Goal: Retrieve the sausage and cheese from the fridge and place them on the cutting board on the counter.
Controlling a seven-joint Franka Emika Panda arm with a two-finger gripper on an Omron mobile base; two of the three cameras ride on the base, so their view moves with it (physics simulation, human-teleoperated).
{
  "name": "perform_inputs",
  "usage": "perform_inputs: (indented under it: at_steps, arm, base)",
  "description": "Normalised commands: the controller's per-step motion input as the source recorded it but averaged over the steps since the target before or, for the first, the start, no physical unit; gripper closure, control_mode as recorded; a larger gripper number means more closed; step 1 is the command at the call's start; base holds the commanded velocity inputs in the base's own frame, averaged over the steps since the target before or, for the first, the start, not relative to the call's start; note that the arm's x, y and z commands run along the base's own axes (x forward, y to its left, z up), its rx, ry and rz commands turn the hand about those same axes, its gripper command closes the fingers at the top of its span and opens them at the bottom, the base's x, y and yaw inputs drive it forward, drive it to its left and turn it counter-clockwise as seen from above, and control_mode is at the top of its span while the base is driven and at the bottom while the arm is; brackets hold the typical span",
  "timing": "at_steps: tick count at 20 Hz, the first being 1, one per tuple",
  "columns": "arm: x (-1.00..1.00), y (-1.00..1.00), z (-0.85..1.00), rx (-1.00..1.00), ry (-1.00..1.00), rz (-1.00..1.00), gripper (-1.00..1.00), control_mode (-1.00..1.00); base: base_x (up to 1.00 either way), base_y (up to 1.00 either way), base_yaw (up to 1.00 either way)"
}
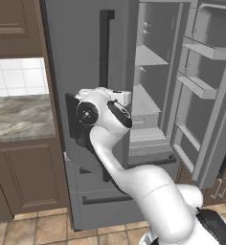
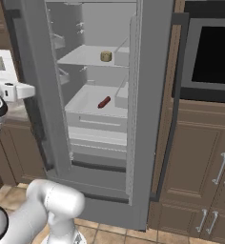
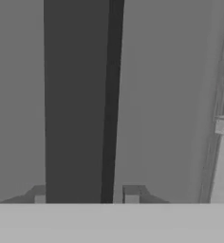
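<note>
The task is barely begun, judging by how things lie: the right door of the fridge (image 2: 148,119) stands open, while the left door is partly open with the claw (image 3: 85,199) set on its long dark handle (image 3: 76,99). In the hand view the handle runs up between the two finger tips, which stand narrow at either side of it; whether they actually pinch it I cannot tell. The cheese (image 2: 106,56) sits on the upper shelf (image 2: 81,58), toward that shelf's right edge. The sausage (image 2: 104,102) lies on the shelf below (image 2: 86,104), near its middle and tilted. Both are untouched, so fetching each and carrying it to the cutting board is all left to do. A stretch of the surface (image 1: 19,117) shows left of the fridge, with white wall tiles (image 1: 16,76) behind it. The open right door, with its door bins (image 1: 201,86), swings out in front of the brown cabinets (image 2: 200,167) and the wall oven (image 2: 212,52); the partly open left door would narrow any reach to the shelves.
</note>
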Motion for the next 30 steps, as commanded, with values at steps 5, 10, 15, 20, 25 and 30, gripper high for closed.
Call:
perform_inputs:
  at_steps: [5,10,15,20,25,30]
  arm:
    - [-0.77,0.78,-0.06,0.0,0.04,-0.36,1.0,-1.0]
    - [0.11,0.23,-0.12,0.0,-0.01,-0.25,-1.0,-1.0]
    - [-0.41,0.14,-0.11,0.0,-0.18,-0.19,-1.0,-1.0]
    - [-0.88,0.01,0.25,0.07,-0.07,-0.02,-1.0,-1.0]
    - [-0.4,-0.1,0.33,0.21,0.0,0.09,-1.0,-1.0]
    - [0.96,-0.1,0.07,0.18,0.07,0.44,-1.0,-1.0]
  base:
    - [0.0,0.0,0.0]
    - [0.0,0.0,0.0]
    - [0.0,0.0,0.0]
    - [0.0,0.0,0.0]
    - [0.0,0.0,0.0]
    - [0.0,0.0,0.0]
